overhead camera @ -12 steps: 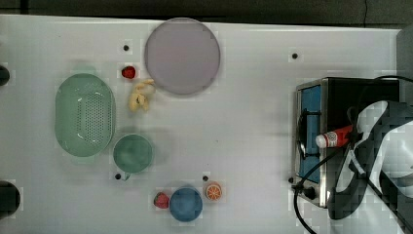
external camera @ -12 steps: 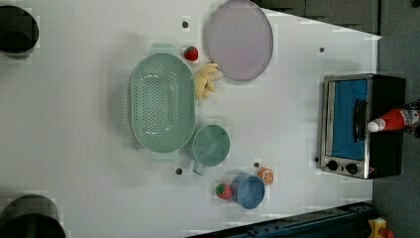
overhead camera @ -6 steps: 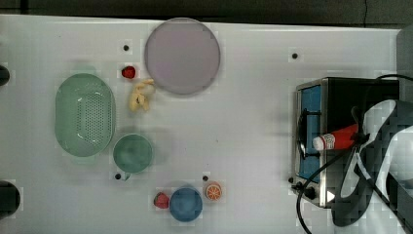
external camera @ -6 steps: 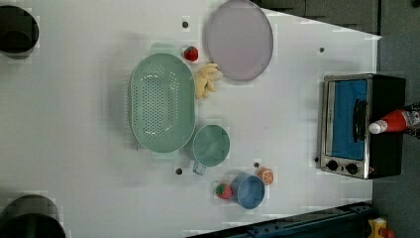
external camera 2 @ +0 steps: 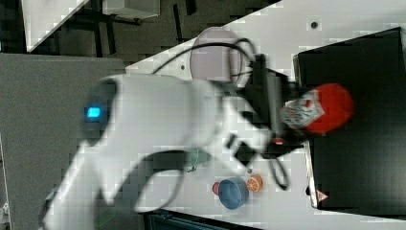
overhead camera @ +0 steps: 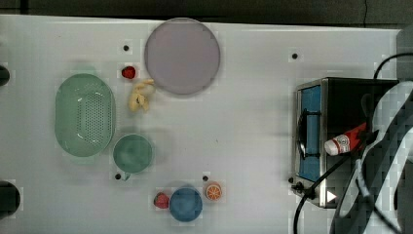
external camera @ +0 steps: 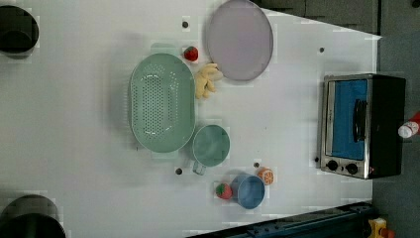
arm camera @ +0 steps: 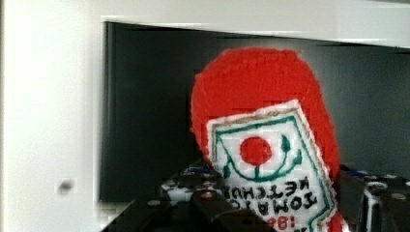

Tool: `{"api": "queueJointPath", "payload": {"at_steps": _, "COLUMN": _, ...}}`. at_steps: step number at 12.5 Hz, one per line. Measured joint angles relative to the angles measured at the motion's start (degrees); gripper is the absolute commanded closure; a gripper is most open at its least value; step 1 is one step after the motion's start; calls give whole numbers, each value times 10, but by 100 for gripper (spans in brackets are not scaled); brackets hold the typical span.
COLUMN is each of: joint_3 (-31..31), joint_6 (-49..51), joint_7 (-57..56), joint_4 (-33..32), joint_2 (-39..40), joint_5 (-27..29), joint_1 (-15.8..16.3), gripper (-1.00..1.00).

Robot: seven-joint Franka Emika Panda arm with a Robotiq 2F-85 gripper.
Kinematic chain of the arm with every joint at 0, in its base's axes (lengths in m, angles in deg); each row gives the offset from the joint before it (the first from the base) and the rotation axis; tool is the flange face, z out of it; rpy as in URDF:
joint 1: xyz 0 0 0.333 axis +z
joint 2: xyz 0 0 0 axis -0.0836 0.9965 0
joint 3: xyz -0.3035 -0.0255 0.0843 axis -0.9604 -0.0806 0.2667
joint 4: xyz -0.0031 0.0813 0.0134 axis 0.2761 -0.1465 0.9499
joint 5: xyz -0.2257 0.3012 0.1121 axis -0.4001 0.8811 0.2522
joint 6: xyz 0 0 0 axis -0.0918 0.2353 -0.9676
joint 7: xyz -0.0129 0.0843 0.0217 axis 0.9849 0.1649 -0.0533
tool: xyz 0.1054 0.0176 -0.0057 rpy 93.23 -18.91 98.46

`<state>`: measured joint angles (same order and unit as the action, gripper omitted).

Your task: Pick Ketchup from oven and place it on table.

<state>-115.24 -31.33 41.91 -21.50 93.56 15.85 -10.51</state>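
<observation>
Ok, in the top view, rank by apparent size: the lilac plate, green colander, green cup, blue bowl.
1. Green colander and lilac plate: too alike in area to rank; the colander is longer, the plate rounder.
2. Green cup.
3. Blue bowl.
All rest on the table.

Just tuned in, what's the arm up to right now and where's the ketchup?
The gripper is closed around the Ketchup bottle over the black top of the oven, at the top view's right end of the table. In the top view the bottle lies across the oven top with its white cap toward the glass door. It has not been set on the table yet. The plate, colander, cups and small fruit sit apart from the arm.
</observation>
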Motion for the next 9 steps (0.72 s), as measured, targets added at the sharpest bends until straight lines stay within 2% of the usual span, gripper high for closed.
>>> {"api": "queueJointPath", "payload": {"at_steps": 3, "joint_3": 16, "joint_6": 46, "joint_7": 0, "joint_4": 10, "joint_2": -63, "joint_5": 4, "joint_1": 43, "gripper": -27}}
{"api": "queueJointPath", "payload": {"at_steps": 6, "joint_3": 58, "joint_6": 108, "joint_7": 0, "joint_4": 26, "joint_2": -104, "joint_5": -8, "joint_1": 67, "gripper": -27}}
{"api": "queueJointPath", "payload": {"at_steps": 9, "joint_3": 131, "joint_6": 147, "joint_7": 0, "joint_4": 29, "joint_2": -109, "joint_5": 10, "joint_1": 80, "gripper": -27}}
